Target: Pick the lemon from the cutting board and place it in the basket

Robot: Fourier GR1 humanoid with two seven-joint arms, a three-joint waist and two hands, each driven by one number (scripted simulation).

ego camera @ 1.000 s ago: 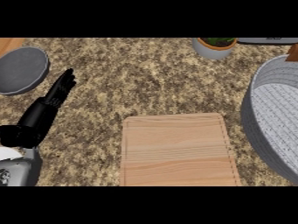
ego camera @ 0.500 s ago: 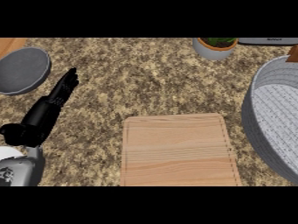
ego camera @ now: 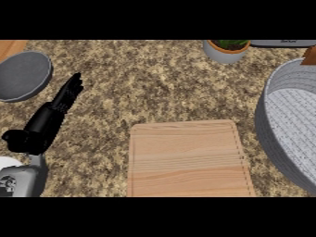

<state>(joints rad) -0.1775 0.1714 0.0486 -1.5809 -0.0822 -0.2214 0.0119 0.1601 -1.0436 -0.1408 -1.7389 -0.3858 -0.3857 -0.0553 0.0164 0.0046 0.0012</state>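
A bare wooden cutting board (ego camera: 187, 159) lies at the lower middle of the counter; no lemon shows on it or anywhere else in view. A large grey woven basket (ego camera: 293, 134) with a wooden handle fills the right edge, and its visible inside holds nothing. My left hand (ego camera: 51, 118) stands at the left, open, fingers straight and pointing away from me, holding nothing. My right hand does not show.
A grey pan (ego camera: 18, 76) sits at the far left near the counter's wooden edge. A potted plant (ego camera: 226, 48) in a pale pot stands at the back, with a grey appliance (ego camera: 283, 43) beside it. Speckled countertop lies between the objects.
The view has shifted slightly; my left hand sits a little more to the right in frame. Nothing was taken hold of or let go.
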